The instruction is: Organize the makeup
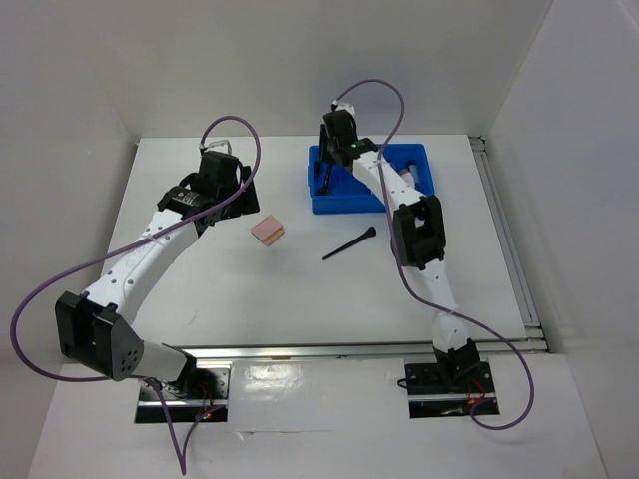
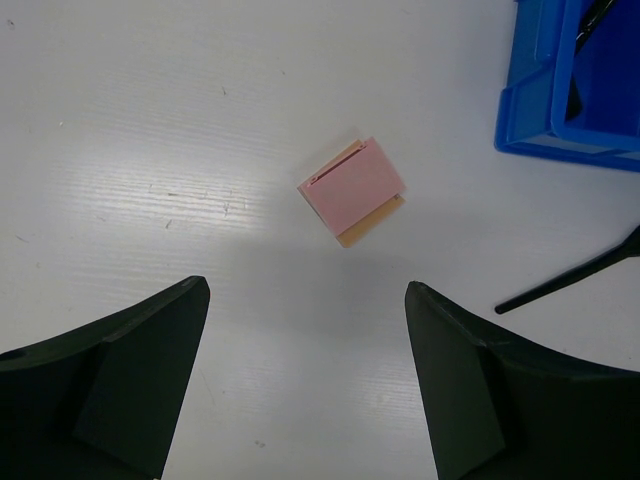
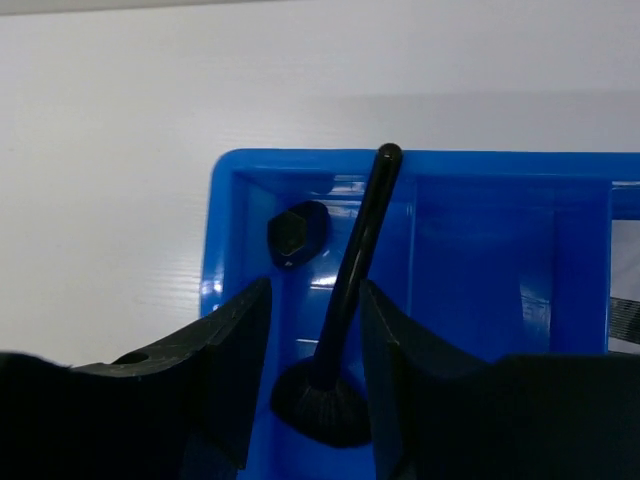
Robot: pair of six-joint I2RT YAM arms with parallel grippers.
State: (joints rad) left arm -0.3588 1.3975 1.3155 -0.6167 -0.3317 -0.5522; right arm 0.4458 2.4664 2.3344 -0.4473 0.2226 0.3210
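**Right jaws** point(image 3: 315, 300): partly open, one finger on each side of a black brush point(image 3: 352, 275). There is a gap on one side, and I cannot tell whether the other finger touches. The brush stands tilted in the left end compartment of the blue bin point(image 3: 214, 240), bristles on the floor and handle tip against the rim. A small black piece point(image 3: 297, 235) lies just beside it, and I cannot tell what it is.

**Left jaws** point(image 2: 306, 290): wide and empty, hanging over the pink sponge point(image 2: 352, 190) without touching it.

**Surface:** white tabletop point(image 1: 200, 289).
- The bin sits near the far edge, right of the middle.
- The sponge lies near the middle.
- A second black brush point(image 1: 349, 243) lies flat between the sponge and my right arm.

**Room:** plain white walls on three sides.
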